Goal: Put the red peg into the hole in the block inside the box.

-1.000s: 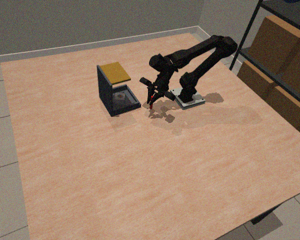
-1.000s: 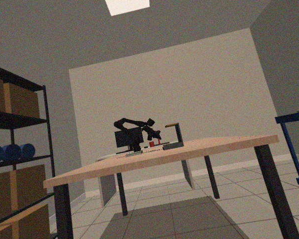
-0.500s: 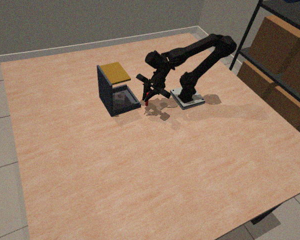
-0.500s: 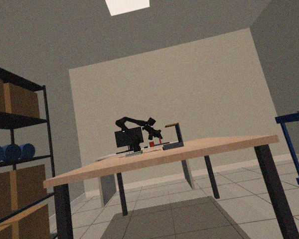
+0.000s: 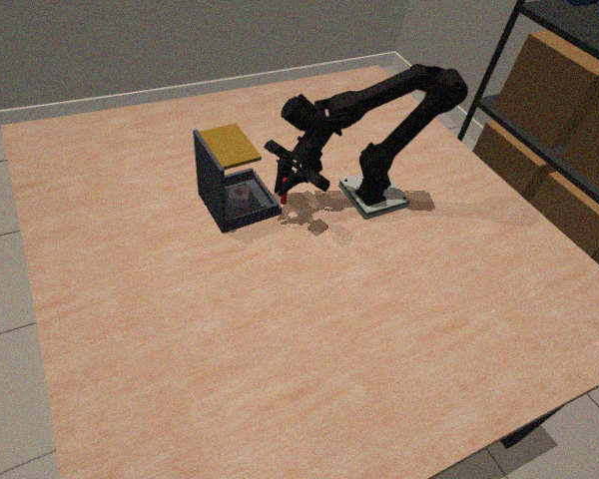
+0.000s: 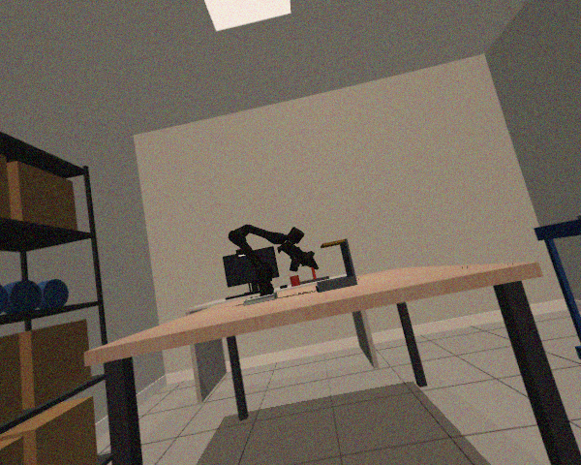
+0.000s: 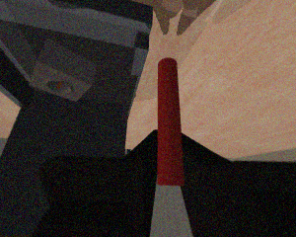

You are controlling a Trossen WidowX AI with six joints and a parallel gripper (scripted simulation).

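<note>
"Leftmost, from the top?"

"A dark box, holding a block below the yellow roof."

"Then?"

"Near the open front, outside, the red peg, pinched in the black gripper."

"Farther right?"

"A pale base plate."

One yellow roof (just one), one peg.

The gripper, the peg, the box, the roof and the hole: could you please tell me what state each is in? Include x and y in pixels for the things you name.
Gripper (image 5: 281,192) (image 6: 315,266) (image 7: 165,135): shut on the peg
Peg (image 5: 284,198) (image 6: 313,272) (image 7: 169,109): held, outside the box
Box (image 5: 210,180) (image 6: 337,284): open at the front
Roof (image 5: 231,145) (image 6: 332,244): flat, untouched
Hole (image 7: 60,86): unfilled
</note>
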